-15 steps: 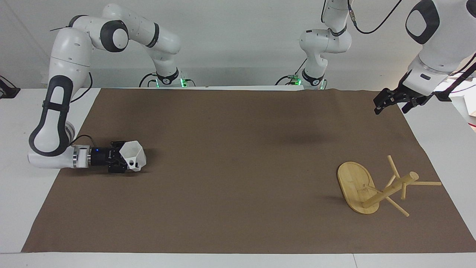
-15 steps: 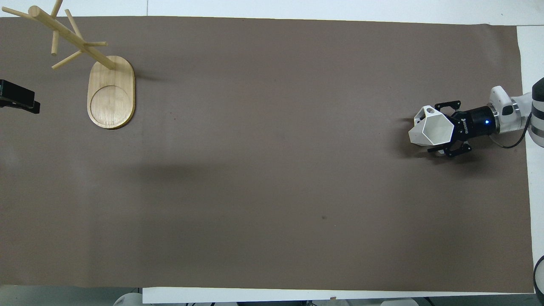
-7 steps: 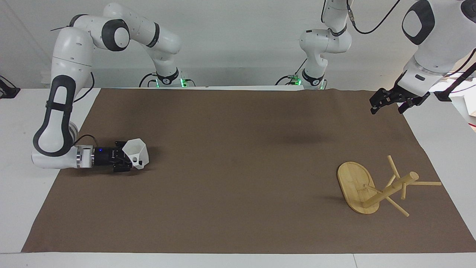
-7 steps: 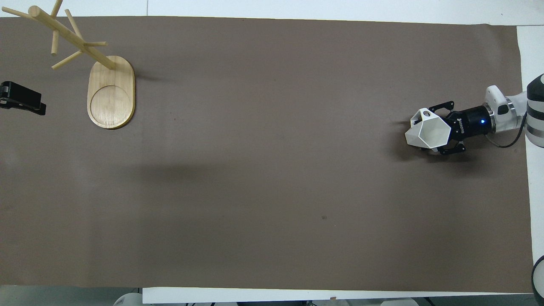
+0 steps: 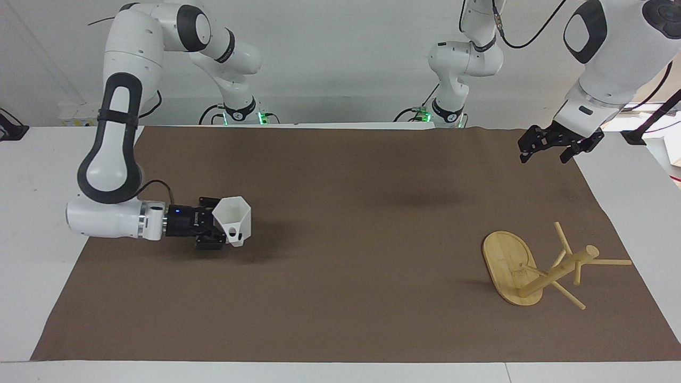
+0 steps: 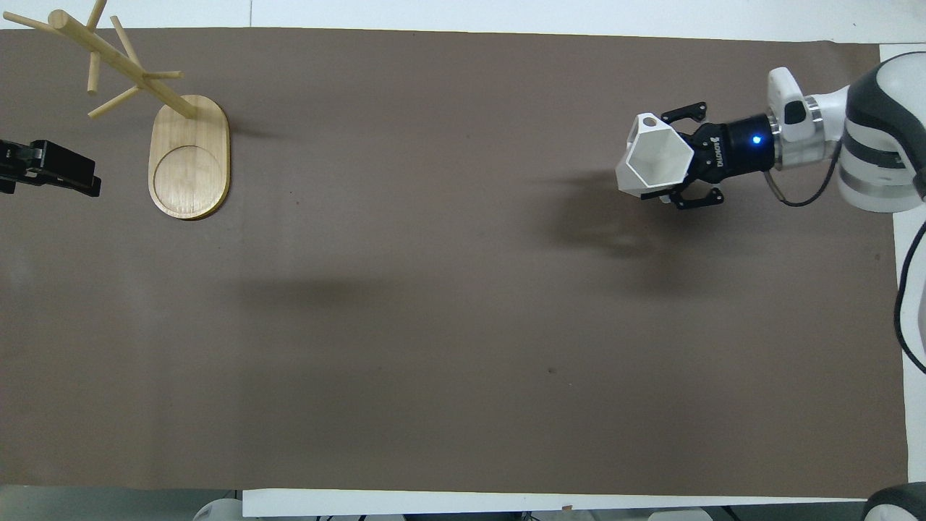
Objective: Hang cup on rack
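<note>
The cup point(image 5: 233, 220) is gripped sideways above the mat by the right gripper point(image 5: 213, 232), well apart from the rack point(image 5: 537, 266) at the left arm's end (1 waiting left gripper point(image 5: 548, 149), fingers spread, hangs near it), so a level carry is advised.

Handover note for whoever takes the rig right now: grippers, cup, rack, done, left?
Right gripper: shut on the cup, held off the mat at the right arm's end, mouth up.
Left gripper: open, holding nothing, in the air over the mat's edge at the left arm's end.
Rack: upright on the mat at the left arm's end, pegs bare.
Done: cup picked up.
Left: carry the cup across the table and hook its handle over a peg, then release.
</note>
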{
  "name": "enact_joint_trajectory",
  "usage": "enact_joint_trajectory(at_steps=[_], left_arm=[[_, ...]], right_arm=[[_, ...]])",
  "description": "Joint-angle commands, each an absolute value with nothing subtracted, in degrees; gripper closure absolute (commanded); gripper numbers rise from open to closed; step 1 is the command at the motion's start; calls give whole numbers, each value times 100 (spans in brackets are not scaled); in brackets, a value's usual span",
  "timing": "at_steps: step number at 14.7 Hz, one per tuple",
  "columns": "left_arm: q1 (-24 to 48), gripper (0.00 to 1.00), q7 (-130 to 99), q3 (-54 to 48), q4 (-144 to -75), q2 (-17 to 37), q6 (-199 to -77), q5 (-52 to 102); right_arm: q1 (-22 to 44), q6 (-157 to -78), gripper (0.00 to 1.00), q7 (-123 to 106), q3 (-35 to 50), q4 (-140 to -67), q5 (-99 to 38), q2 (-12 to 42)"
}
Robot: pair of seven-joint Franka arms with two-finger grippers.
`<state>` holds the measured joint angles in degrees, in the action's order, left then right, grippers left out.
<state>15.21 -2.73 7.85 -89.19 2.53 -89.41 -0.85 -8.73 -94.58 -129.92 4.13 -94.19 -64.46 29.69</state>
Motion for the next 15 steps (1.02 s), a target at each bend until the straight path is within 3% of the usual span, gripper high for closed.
enact_joint_trajectory(at_steps=[1, 4, 8, 15], left_arm=[[2090, 0, -2119, 800, -9578, -34, -9997, -114], [2749, 0, -3407, 809, -9615, 35, -10441, 78], [3646, 0, -4622, 791, -9405, 403, -10802, 437], [4131, 0, -5668, 791, -8061, 1914, -10978, 791]], right_arm=[[-275, -10218, 67, -12676, 396, -9694, -7144, 2892], [446, -11046, 67, -12261, 387, -9686, -7944, 2900], [860, -11609, 67, -12164, 396, -9685, -8138, 2918], [1380, -12287, 67, -12199, 404, -9642, -8376, 2883]])
